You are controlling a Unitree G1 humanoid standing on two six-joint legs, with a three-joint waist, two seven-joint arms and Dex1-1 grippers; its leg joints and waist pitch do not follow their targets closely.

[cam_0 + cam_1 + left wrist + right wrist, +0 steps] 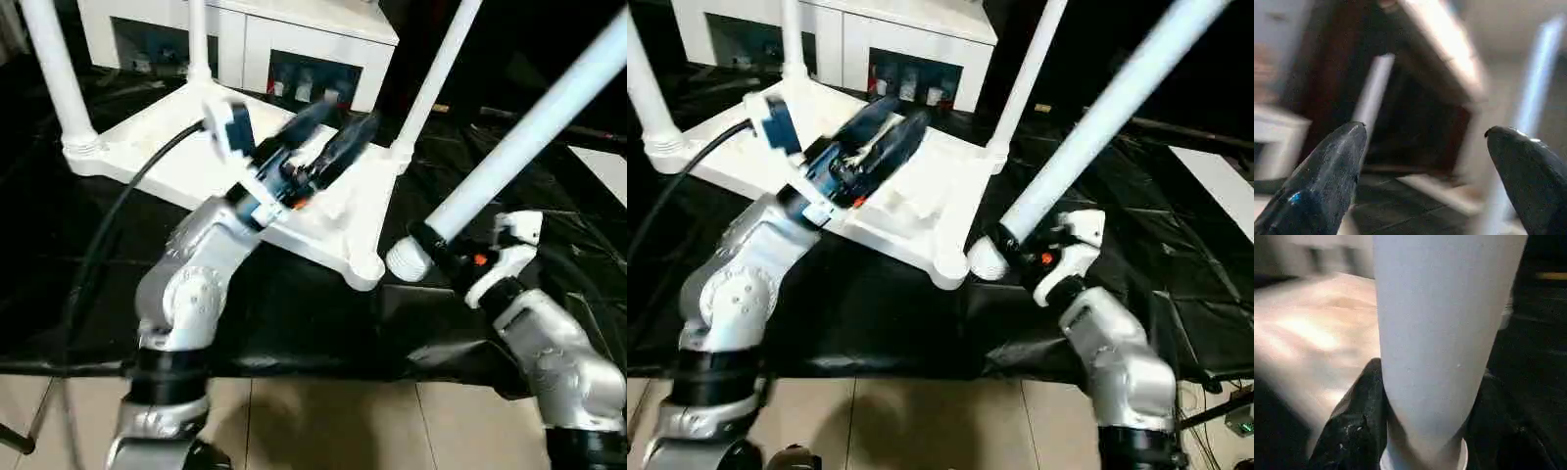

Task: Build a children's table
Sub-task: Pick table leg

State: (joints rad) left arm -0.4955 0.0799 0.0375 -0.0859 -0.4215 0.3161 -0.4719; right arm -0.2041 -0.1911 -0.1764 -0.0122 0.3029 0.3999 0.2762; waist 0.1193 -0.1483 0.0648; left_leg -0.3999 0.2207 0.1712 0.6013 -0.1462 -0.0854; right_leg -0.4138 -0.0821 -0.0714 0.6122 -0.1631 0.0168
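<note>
- The tabletop (196, 147) lies upside down on the black-covered worktop (323, 323), ribbed underside up, in front of a white cabinet (294, 39).
- Three legs stand in its corner sockets: one at the left corner (54, 69), one at the back (197, 39), one at the right (436, 73).
- The left gripper (333, 132) hovers over the underside, fingers (1337, 166) spread wide, holding nothing.
- The right gripper (1014, 245) pinches the fourth leg (1097, 127) near its thick end (tilted up to the right), just beside the near corner socket (364, 269).
</note>
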